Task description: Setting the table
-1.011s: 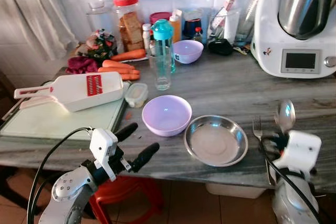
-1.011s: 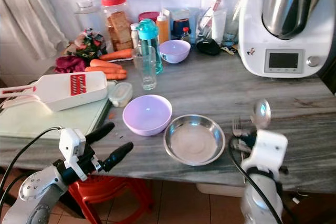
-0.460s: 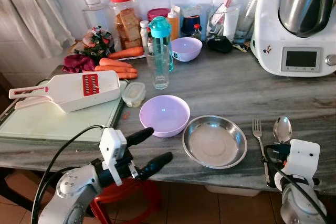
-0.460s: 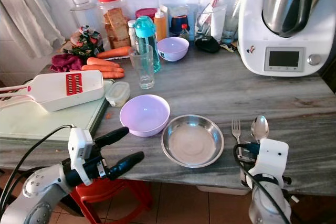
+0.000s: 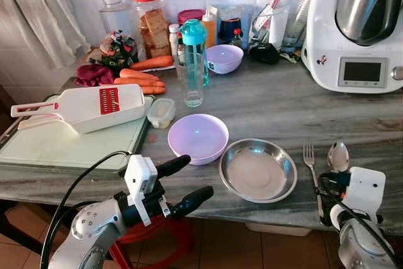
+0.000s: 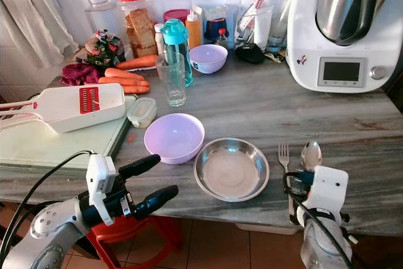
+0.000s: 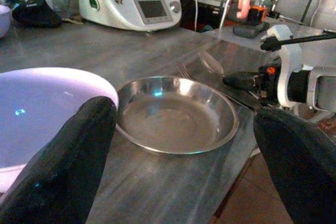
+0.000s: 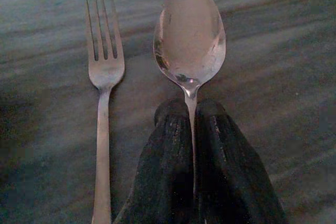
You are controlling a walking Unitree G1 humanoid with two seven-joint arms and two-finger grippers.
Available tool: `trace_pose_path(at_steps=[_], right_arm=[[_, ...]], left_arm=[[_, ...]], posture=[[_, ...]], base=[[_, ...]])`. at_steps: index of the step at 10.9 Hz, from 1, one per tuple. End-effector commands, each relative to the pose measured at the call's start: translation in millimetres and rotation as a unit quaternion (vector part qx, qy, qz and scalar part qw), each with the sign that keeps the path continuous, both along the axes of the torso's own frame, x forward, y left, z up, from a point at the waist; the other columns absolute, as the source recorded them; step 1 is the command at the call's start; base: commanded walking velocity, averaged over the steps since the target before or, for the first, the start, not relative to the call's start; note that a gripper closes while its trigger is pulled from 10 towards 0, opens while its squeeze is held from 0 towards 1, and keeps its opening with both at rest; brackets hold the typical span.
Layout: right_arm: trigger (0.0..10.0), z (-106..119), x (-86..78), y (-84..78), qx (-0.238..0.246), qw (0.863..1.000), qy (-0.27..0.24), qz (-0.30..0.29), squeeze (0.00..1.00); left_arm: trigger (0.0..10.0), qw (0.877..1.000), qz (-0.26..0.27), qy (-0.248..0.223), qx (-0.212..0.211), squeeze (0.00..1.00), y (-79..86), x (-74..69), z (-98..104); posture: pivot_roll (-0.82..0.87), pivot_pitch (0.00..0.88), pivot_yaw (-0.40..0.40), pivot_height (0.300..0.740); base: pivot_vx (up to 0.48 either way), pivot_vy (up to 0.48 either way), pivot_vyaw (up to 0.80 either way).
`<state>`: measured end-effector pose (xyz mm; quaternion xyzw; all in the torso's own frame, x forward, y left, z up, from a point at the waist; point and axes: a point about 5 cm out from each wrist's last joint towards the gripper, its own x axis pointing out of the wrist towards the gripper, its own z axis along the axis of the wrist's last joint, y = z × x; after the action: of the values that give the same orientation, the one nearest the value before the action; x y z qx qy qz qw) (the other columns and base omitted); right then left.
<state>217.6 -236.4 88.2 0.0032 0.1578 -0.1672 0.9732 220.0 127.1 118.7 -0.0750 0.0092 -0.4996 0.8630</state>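
Grey marbled surface (image 5: 327, 114). Steel dish (image 5: 258, 169) near its front edge, lilac bowl (image 5: 199, 138) just left of it, touching or nearly so. Fork (image 5: 310, 160) and spoon (image 5: 338, 155) lie side by side right of the dish, heads pointing away from the robot.

Right gripper (image 8: 193, 129): jaws closed on the spoon handle just below its head, spoon flat on the surface. Left gripper (image 5: 187, 179): jaws spread wide, holding nothing, at the front edge before the bowl.
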Motion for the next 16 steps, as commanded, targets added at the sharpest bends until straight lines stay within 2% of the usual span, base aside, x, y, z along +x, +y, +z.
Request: trace_pose_path(at_steps=[1, 3, 9, 11, 12, 13, 16], right_arm=[[10.0, -13.9, -5.3, -0.3, 0.02, 0.999, 0.036, -0.006, 0.0], [10.0, -16.8, -5.8, -2.5, 0.026, 0.999, 0.041, -0.002, 0.0], [10.0, -19.1, 10.4, -0.3, 0.039, 0.997, 0.05, 0.046, 0.0], [10.0, -25.6, 7.0, 4.6, 0.051, 0.995, 0.066, 0.061, 0.0], [10.0, -28.5, 5.2, 7.9, 0.058, 0.993, 0.072, 0.069, 0.18], [10.0, -29.1, 5.2, 9.7, 0.069, 0.993, 0.068, 0.072, 1.0], [10.0, -27.6, 5.8, 10.9, 0.056, 0.993, 0.069, 0.073, 1.0]], left_arm=[[10.0, 1.0, 0.001, -0.005, 0.007, 0.0, 1.0, 0.2, 2.9], [10.0, 1.0, 0.001, -0.005, 0.009, 0.0, 0.6, 0.3, 3.2], [10.0, 1.0, -0.002, -0.002, 0.012, 0.0, 0.4, 1.3, 4.0], [10.0, 1.0, 0.001, -0.001, 0.014, 0.0, 2.7, 5.8, 4.2], [10.0, 1.0, 0.003, 0.0, 0.016, 0.0, 5.4, 17.7, 6.4], [10.0, 1.0, 0.003, 0.0, 0.017, 0.0, 6.1, 20.2, 7.1], [10.0, 1.0, 0.004, 0.0, 0.02, 0.0, 8.1, 21.9, 3.1]], posture=[[-0.05, 0.0, 0.083, 0.74], [-0.05, 0.0, 0.087, 0.74], [-0.04, 0.0, 0.086, 0.74], [-0.03, 0.0, 0.085, 0.74], [-0.03, 0.0, 0.086, 0.74], [-0.03, 0.0, 0.087, 0.74], [-0.03, 0.0, 0.088, 0.74]], base=[[0.0, 0.0, 0.0], [0.0, 0.0, 0.0], [0.0, 0.0, 0.0], [0.0, 0.0, 0.0], [0.0, 0.0, 0.0], [0.0, 0.0, 0.0], [0.0, 0.0, 0.0]])
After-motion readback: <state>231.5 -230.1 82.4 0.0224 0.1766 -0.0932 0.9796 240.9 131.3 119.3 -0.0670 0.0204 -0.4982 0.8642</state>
